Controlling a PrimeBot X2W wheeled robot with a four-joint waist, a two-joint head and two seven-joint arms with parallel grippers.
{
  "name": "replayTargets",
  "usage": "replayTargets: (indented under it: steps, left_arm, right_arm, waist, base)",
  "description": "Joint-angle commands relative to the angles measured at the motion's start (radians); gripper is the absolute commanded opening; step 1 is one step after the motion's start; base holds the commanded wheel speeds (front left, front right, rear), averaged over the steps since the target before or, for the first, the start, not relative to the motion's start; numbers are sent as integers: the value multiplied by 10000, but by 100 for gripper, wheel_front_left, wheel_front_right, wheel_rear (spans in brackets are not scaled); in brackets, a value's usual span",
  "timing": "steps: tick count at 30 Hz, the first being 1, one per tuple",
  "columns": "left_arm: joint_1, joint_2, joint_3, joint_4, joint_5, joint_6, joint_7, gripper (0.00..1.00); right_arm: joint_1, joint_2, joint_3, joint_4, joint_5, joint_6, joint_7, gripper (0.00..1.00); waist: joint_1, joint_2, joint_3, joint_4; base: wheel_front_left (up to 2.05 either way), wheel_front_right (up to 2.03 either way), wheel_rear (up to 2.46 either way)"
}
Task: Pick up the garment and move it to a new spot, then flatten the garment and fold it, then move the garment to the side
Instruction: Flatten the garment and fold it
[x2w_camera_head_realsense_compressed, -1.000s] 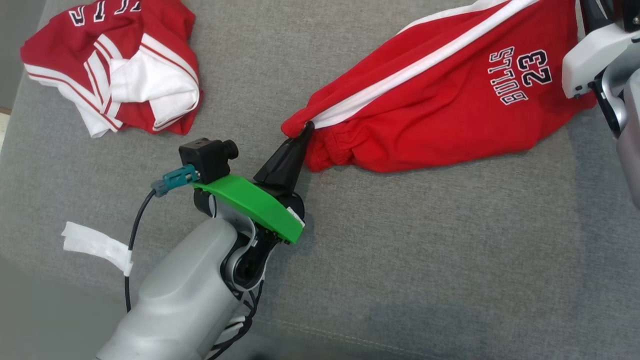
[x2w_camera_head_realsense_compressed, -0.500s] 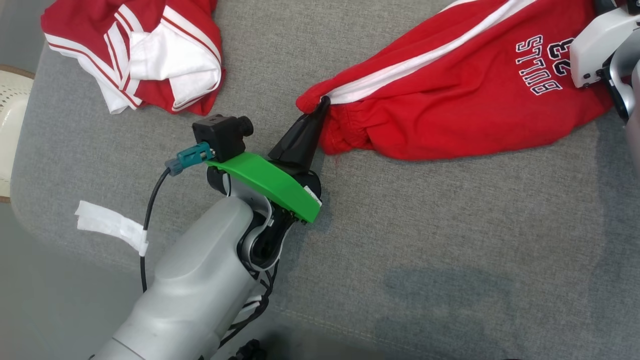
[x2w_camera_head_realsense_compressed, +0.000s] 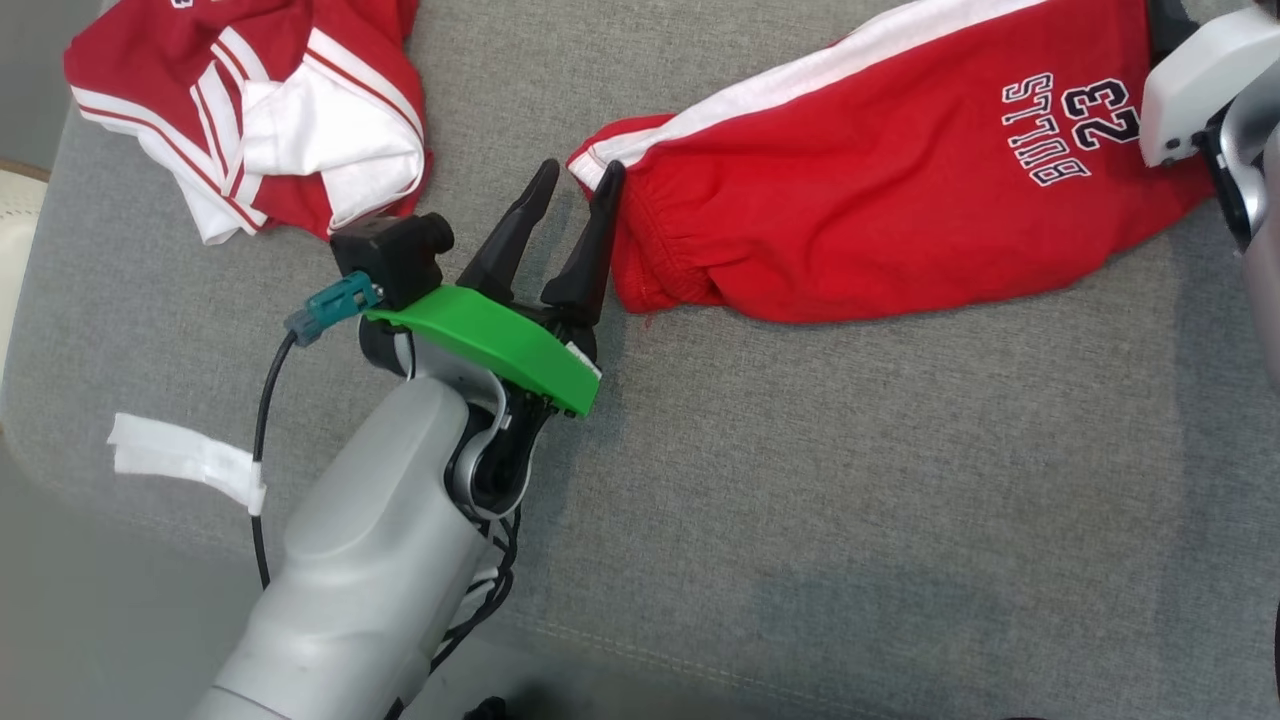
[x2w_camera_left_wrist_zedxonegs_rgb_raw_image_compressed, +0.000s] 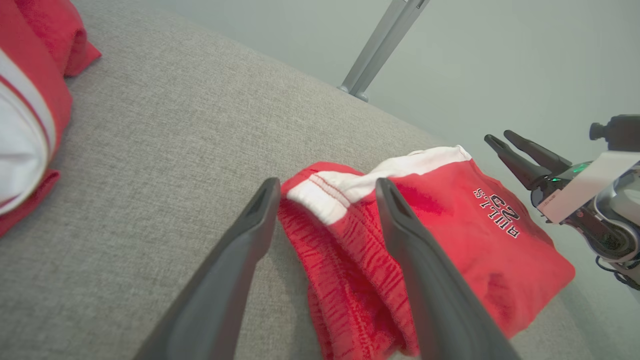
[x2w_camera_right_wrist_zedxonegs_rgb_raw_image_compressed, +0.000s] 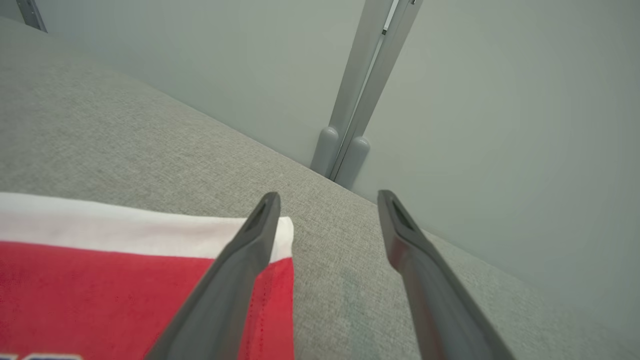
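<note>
The garment (x2w_camera_head_realsense_compressed: 880, 200) is a pair of red shorts with a white side stripe and "BULLS 23" print, lying spread across the grey cushion. My left gripper (x2w_camera_head_realsense_compressed: 580, 170) stands open at its waistband corner. In the left wrist view that corner of the garment (x2w_camera_left_wrist_zedxonegs_rgb_raw_image_compressed: 450, 235) lies loose between the spread fingers of the left gripper (x2w_camera_left_wrist_zedxonegs_rgb_raw_image_compressed: 327, 182). My right gripper (x2w_camera_right_wrist_zedxonegs_rgb_raw_image_compressed: 328, 195) is open too, its fingers above the garment's (x2w_camera_right_wrist_zedxonegs_rgb_raw_image_compressed: 125, 280) far white-striped corner, with nothing held. The left wrist view catches the right gripper (x2w_camera_left_wrist_zedxonegs_rgb_raw_image_compressed: 497, 135) hovering past the print.
A second red and white jersey (x2w_camera_head_realsense_compressed: 260, 130) lies crumpled at the cushion's far left corner. The grey cushion (x2w_camera_head_realsense_compressed: 850, 480) ends near the left and bottom of the head view. A metal post (x2w_camera_right_wrist_zedxonegs_rgb_raw_image_compressed: 350, 100) stands against the wall behind the cushion.
The left gripper has opened and let go of the waistband corner, which now rests on the cushion. The head camera has shifted slightly.
</note>
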Motion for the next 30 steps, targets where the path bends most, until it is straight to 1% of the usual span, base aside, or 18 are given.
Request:
replayTargets:
  steps: [1,6,10,13,22,26,27,28,29,30]
  left_arm:
    - [302,8,213,45,346,24,4,100]
    - [973,-53,869,3,1049,25,4,100]
    - [1422,-109,1228,-49,1384,25,4,100]
    - [1641,-162,1239,-95,1601,25,4,100]
    - [1856,-222,1310,-55,1786,25,4,100]
    - [1929,-242,1347,-81,1815,25,4,100]
    - [1958,-244,1369,-89,1817,25,4,100]
    - [1991,-246,1385,-89,1842,25,4,100]
    - [1991,-246,1385,-89,1842,25,4,100]
    - [2060,-244,1436,-75,1896,25,4,100]
  right_arm:
    - [373,84,-32,-242,111,-19,-29,100]
    - [1520,223,45,-810,697,-19,-29,100]
    - [2244,304,4,-746,1109,-19,-29,100]
    - [2487,231,-50,-612,1305,-19,-29,100]
    - [2795,428,-17,480,1718,-10,12,100]
    - [2871,714,11,1195,2127,-5,48,100]
    - [2886,762,97,1341,2166,9,62,71]
    - [2926,825,165,1467,2257,21,66,20]
    - [2926,825,165,1467,2257,21,66,20]
    - [2971,856,224,1674,2461,20,69,0]
  waist:
    - [0,0,-262,-170]
    - [0,0,-669,-402]
    - [0,0,-842,-471]
    - [0,0,-840,-419]
    - [0,0,-780,-108]
    - [0,0,-832,-30]
    - [0,0,-857,-26]
    - [0,0,-895,-30]
    - [0,0,-895,-30]
    - [0,0,-966,-63]
  base:
    - [0,0,0]
    - [0,0,0]
    - [0,0,0]
    - [0,0,0]
    - [0,0,0]
    - [0,0,0]
    - [0,0,0]
    - [0,0,0]
    - [0,0,0]
    - [0,0,0]
